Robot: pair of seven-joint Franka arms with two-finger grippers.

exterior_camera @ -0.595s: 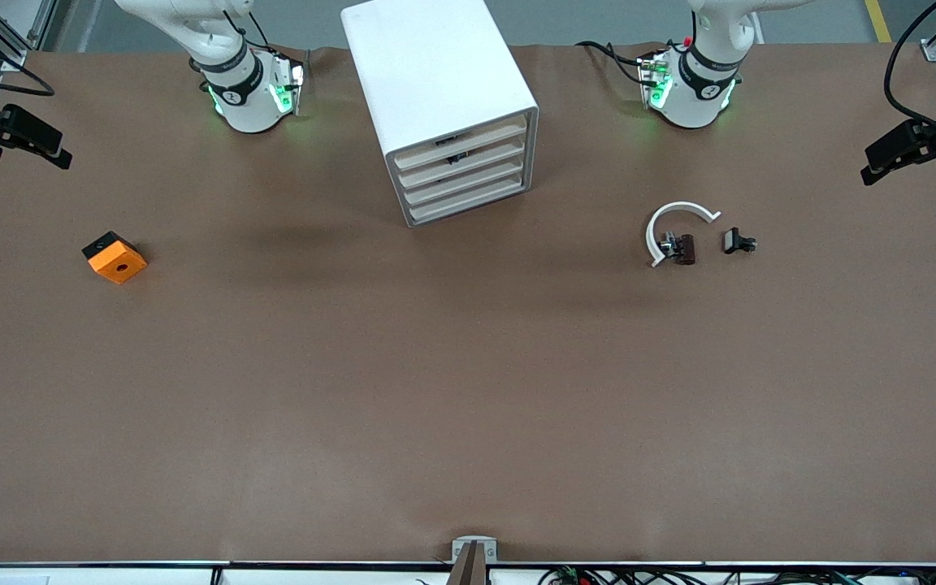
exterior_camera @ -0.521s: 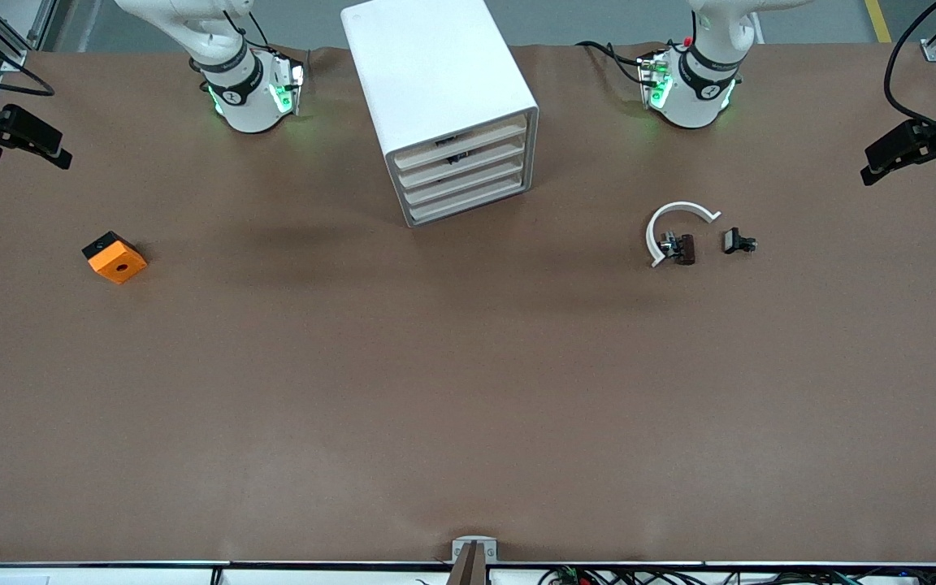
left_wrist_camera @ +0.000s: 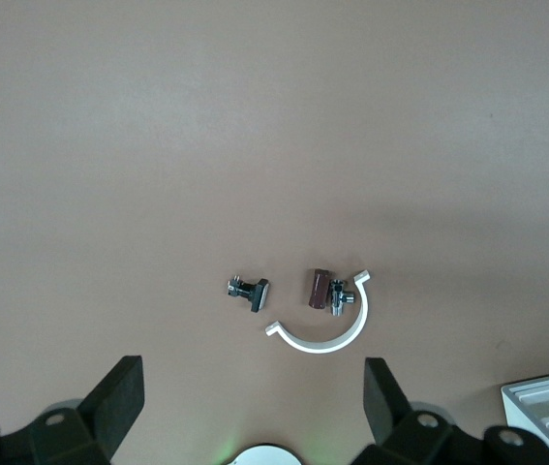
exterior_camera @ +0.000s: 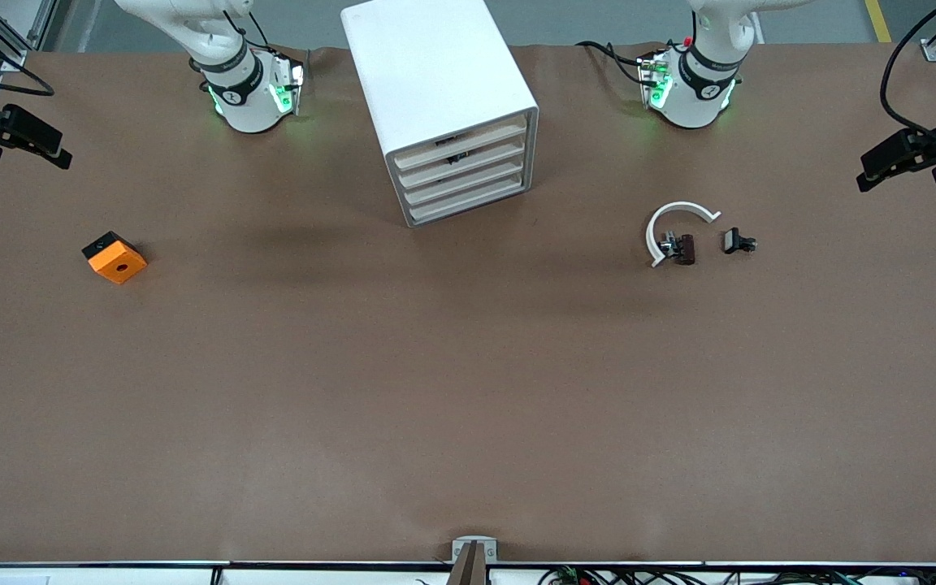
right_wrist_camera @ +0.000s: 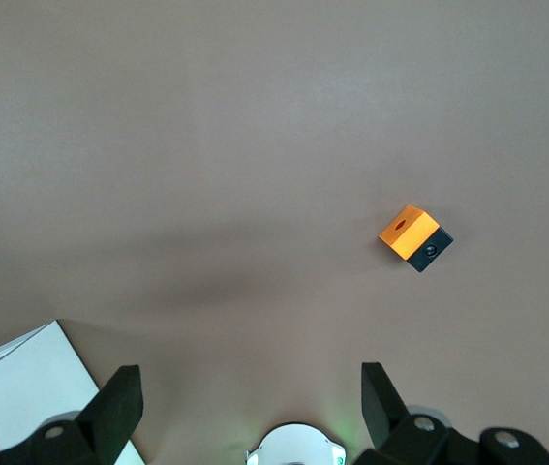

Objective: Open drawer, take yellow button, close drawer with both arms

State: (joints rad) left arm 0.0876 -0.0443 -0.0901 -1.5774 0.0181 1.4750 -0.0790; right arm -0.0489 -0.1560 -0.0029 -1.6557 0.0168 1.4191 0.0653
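The white drawer cabinet (exterior_camera: 435,73) stands between the two arm bases, with all of its drawers (exterior_camera: 464,175) shut. The yellow button shows on the table. A small dark shape sits at a slot in an upper drawer front (exterior_camera: 456,156); I cannot tell what it is. My left gripper (exterior_camera: 890,162) is up over the table's edge at the left arm's end, open and empty, as the left wrist view (left_wrist_camera: 252,407) shows. My right gripper (exterior_camera: 37,146) is up over the table's edge at the right arm's end, open and empty in the right wrist view (right_wrist_camera: 252,407).
The yellow button, an orange square block with a hole (exterior_camera: 114,257), lies toward the right arm's end and also shows in the right wrist view (right_wrist_camera: 414,237). Toward the left arm's end lie a white curved piece (exterior_camera: 673,223), a brown and metal part (exterior_camera: 679,246) and a small black clip (exterior_camera: 738,241).
My left gripper has shifted very slightly. Nothing else has moved.
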